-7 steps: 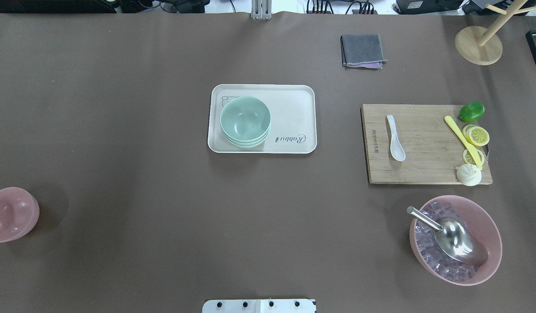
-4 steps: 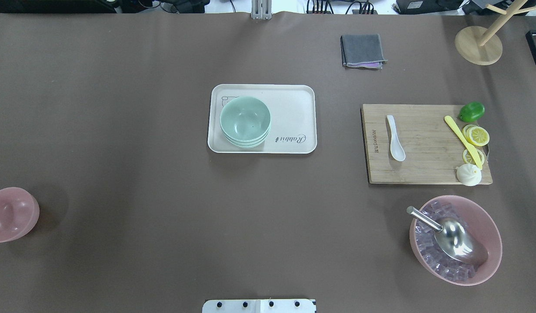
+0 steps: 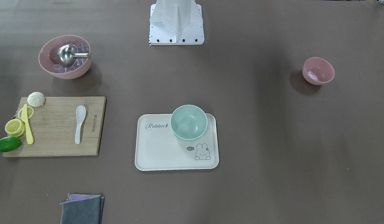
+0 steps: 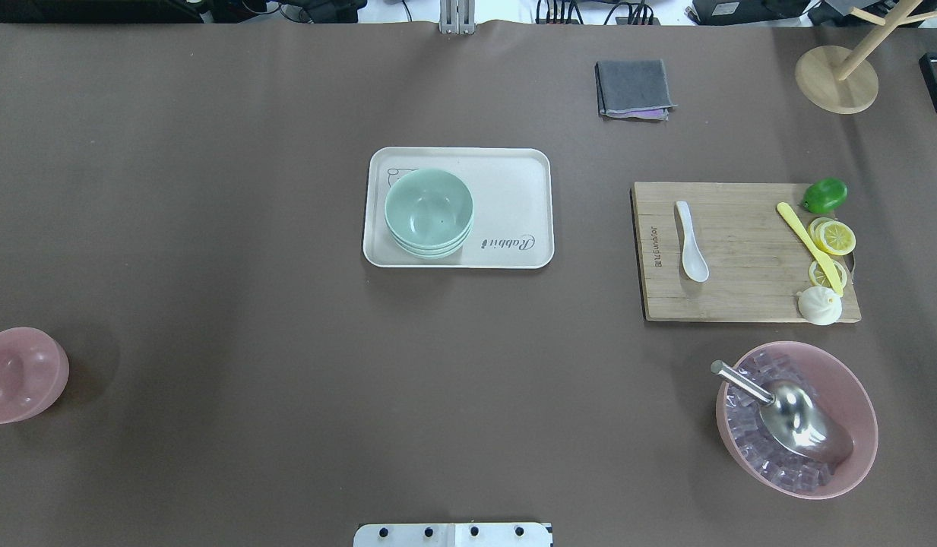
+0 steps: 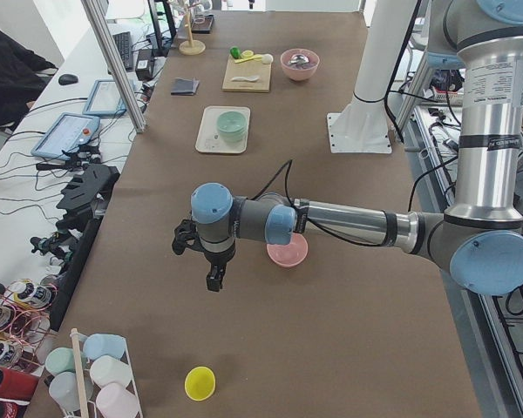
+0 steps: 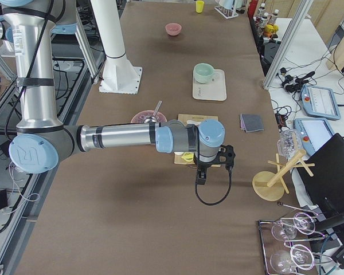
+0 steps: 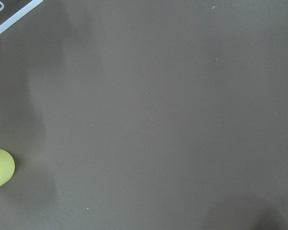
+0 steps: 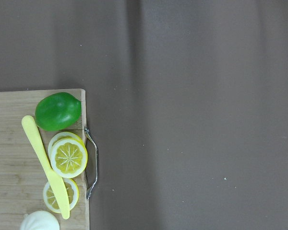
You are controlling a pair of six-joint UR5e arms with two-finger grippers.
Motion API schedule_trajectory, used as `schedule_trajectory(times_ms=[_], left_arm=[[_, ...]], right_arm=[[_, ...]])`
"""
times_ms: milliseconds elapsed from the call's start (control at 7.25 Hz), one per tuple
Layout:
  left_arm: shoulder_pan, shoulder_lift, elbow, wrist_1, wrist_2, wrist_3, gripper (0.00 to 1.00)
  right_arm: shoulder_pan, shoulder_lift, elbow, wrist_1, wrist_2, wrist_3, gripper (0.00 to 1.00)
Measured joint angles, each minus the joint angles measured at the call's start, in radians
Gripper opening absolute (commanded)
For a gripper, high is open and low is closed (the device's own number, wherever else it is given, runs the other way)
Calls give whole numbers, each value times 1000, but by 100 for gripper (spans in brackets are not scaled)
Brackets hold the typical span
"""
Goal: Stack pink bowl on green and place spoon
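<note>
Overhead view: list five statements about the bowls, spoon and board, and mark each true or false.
1. The green bowls sit on the tray. True.
2. The small pink bowl is stacked on the green bowls. False: it stands alone at the table's left edge.
3. The white spoon lies on the cutting board. True.
4. The metal scoop rests in a green bowl. False: it lies in the big pink bowl.
5. The lime is on the tray. False: it is at the cutting board's corner.
</note>
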Motion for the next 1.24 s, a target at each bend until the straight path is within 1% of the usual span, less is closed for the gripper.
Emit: schedule_trajectory(times_ms=[1241], left_arm=[[7,-28,3,-15,-1,5,98]], right_arm=[[0,-1,7,0,3,13,100]])
